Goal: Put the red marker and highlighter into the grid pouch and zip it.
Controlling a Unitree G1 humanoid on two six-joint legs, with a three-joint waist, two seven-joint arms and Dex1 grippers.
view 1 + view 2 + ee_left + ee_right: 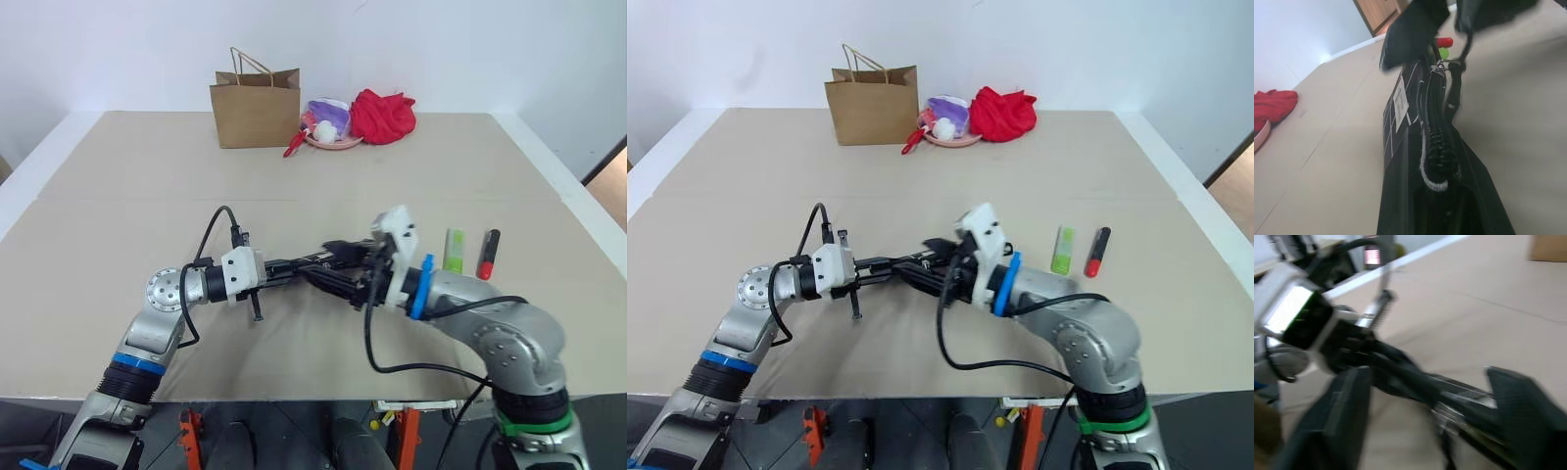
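Left eye view gives you the table (118,196) first, with a paper bag (256,106), a red cloth (382,116) and a pink dish (333,143) at its far edge. Above the near middle, the pouch (323,264) hangs in the air between the two arms. Your left gripper (284,266) is clamped shut on the pouch's near end, pointing across toward the right arm. Your right gripper (1425,396) has its jaws spread wide, one finger (1342,411) on each side of the pouch's other end, by the zipper pull (1439,68). The highlighter (454,251) and marker (487,254) lie side by side on the table, well apart from the pouch, just beyond your right forearm.
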